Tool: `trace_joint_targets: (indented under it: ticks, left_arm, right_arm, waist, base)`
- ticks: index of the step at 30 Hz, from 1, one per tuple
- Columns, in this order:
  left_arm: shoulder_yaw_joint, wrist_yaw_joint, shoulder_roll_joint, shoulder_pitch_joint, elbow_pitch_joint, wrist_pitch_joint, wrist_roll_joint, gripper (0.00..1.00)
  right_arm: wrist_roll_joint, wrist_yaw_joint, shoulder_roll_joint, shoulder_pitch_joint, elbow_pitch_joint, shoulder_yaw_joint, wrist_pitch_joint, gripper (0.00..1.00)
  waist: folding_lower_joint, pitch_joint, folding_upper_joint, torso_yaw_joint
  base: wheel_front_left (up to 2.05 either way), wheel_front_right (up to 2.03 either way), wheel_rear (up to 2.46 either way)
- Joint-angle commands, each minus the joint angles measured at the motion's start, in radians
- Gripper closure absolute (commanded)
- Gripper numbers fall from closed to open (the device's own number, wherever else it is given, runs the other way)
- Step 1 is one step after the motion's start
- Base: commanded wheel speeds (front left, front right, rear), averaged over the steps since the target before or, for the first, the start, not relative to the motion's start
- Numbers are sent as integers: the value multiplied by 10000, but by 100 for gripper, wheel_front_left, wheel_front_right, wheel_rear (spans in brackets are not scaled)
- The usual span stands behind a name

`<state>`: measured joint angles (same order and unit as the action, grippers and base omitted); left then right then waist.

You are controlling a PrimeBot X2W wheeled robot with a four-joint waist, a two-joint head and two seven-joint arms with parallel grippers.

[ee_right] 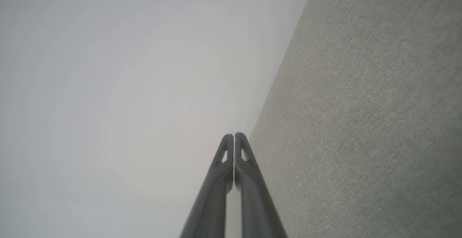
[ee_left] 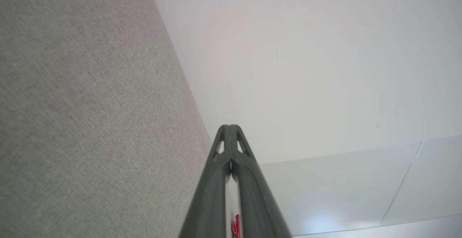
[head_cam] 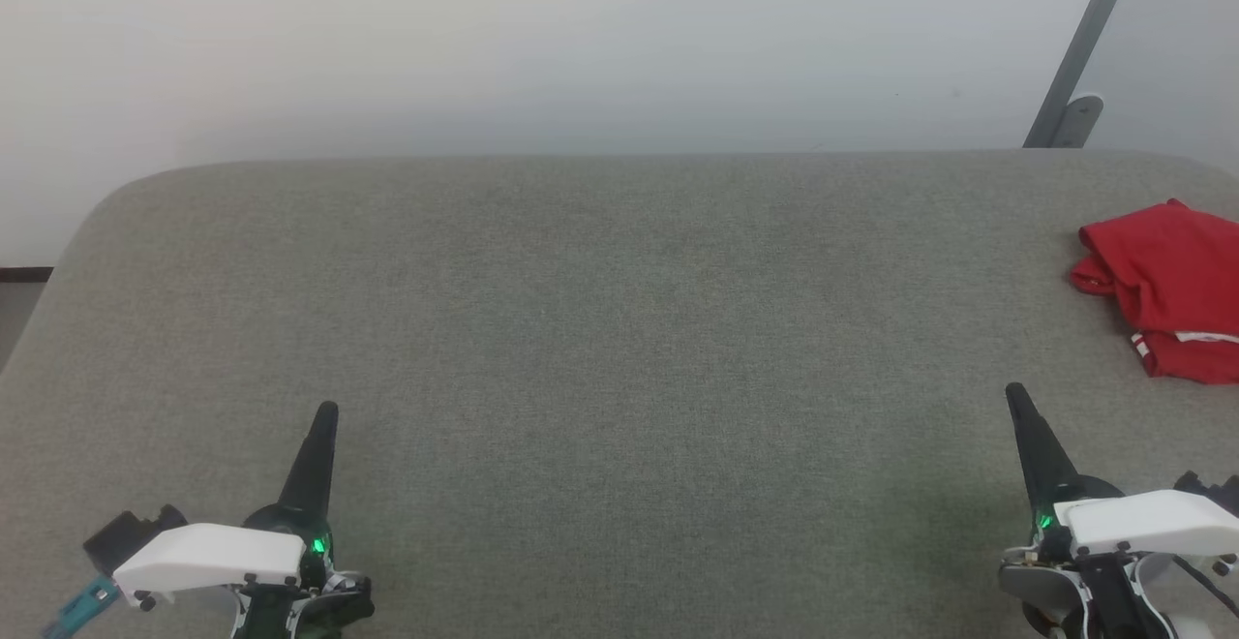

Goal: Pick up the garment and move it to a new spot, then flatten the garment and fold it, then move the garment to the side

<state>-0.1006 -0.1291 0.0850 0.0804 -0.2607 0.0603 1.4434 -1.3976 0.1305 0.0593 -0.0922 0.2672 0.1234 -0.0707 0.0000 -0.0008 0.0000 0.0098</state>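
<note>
Grey cloth-covered table is backed by a pale wall. The garment is seen crumpled at three o'clock, by the table's right edge. The left gripper at seven o'clock and the right gripper at five are pressed together, empty. Soft, light, limp cloth is expected, best pinched at a raised fold.

lab: grey fabric table, bare wall

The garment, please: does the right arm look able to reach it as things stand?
Probably yes. The garment lies bunched at the far right of the grey surface, a little beyond the shut right end effector and further right, with nothing standing between them.
</note>
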Motion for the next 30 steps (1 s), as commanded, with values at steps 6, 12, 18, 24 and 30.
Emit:
trace_joint_targets:
  ticks: [6, 12, 18, 24, 30]
  left_arm:
    - [-80, -23, -95, 216, 101, 186, 500, 100]
    - [-104, -24, -170, 262, 126, 293, 885, 100]
    - [-131, -26, -246, 301, 145, 401, 1192, 100]
    - [-144, -27, -314, 310, 162, 490, 1485, 100]
    - [-161, -28, -379, 347, 178, 576, 1710, 100]
  right_arm:
    - [-634, 4, -44, -182, -130, -41, -135, 100]
    - [-1081, 4, -68, -187, -169, -59, -231, 100]
    - [-1508, 4, -86, -198, -204, -73, -323, 100]
    - [-1865, 4, -98, -194, -232, -85, -413, 100]
    - [-2193, 4, -113, -202, -253, -98, -472, 100]
  waist:
    - [0, 9, 0, -22]
    - [0, 17, 0, -42]
    - [0, 25, 0, -63]
    - [0, 31, 0, -80]
    - [0, 39, 0, -98]
  base:
    - [0, 0, 0]
    - [0, 0, 0]
    - [0, 0, 0]
    - [0, 0, 0]
    - [0, 0, 0]
